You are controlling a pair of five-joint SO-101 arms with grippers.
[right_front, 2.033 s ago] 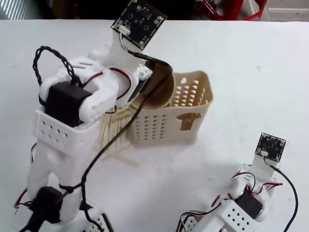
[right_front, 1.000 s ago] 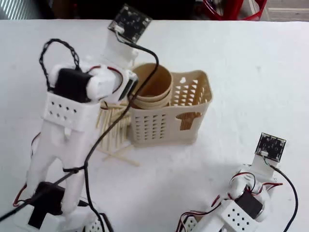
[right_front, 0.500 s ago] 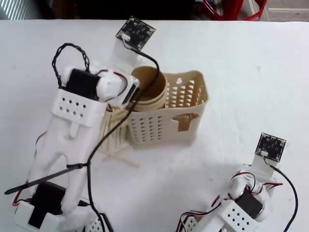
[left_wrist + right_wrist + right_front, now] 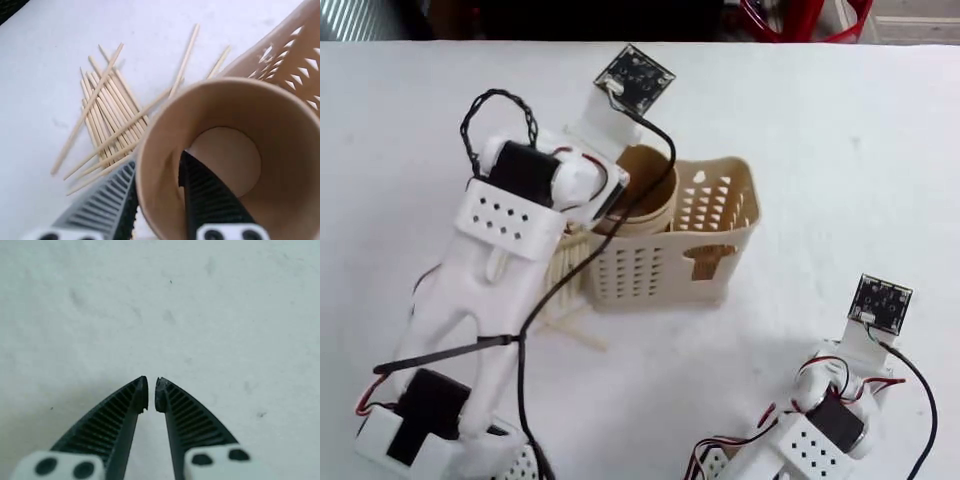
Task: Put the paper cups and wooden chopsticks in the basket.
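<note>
Cup (image 4: 225, 150): plain tan paper, round, with a thin rolled rim, a smooth inner wall and a paler flat bottom; no writing can be read on it. From above, the cup (image 4: 642, 212) sits in the end of the basket (image 4: 650, 270) nearest the chopsticks, its rim rising above the basket's rim, partly hidden under the left arm (image 4: 510, 230). Left gripper (image 4: 157, 162): clamped on the cup's wall, one ribbed black finger inside the mouth and the other outside. Basket (image 4: 295, 55): cream plastic, rectangular, with walls pierced by rows of small holes. It has a brownish patch on its long side; whether this is a label or an opening cannot be told. Chopsticks (image 4: 107, 115): thin, pale wooden sticks, unmarked, lying flat on the desk (image 4: 840, 150) in a loose fan with a few crossed. This heap (image 4: 565, 275) lies just beside the basket's short end, outside it. Right gripper (image 4: 151, 390): closed on nothing, its tips almost meeting just above the bare white desk (image 4: 150, 300), well apart from the basket.
</note>
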